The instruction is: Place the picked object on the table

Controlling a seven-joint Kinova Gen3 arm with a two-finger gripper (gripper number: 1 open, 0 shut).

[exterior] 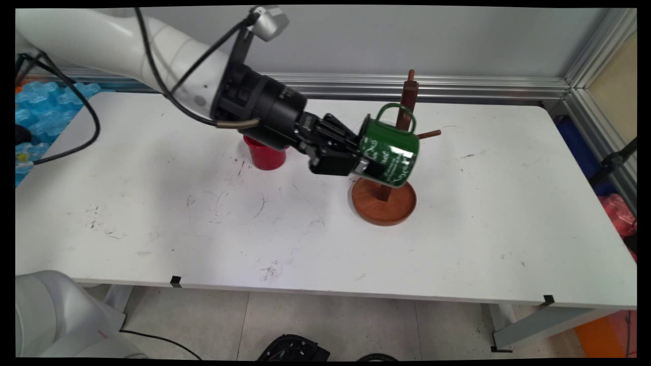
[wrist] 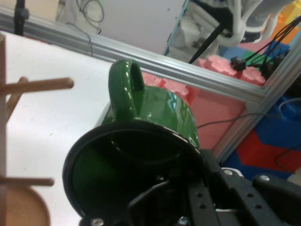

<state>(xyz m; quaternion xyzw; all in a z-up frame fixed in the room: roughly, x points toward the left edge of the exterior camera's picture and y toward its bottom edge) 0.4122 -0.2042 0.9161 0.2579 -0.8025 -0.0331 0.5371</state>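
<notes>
Standing behind the arm toward the table's [exterior: 152, 229] far edge: red cup [exterior: 265, 155]. Gripping the green mug [exterior: 389, 152] by its rim, jaws clenched, carried tilted in the air. Hovering beside the wooden mug rack [exterior: 384, 201], handle clear of the pegs.

Glossy mug, wooden stand

The green mug [exterior: 390, 151] looks enamelled and shiny; the mug tree [exterior: 385, 199] is smooth brown wood; the table [exterior: 152, 213] is matt, scuffed white.
</notes>
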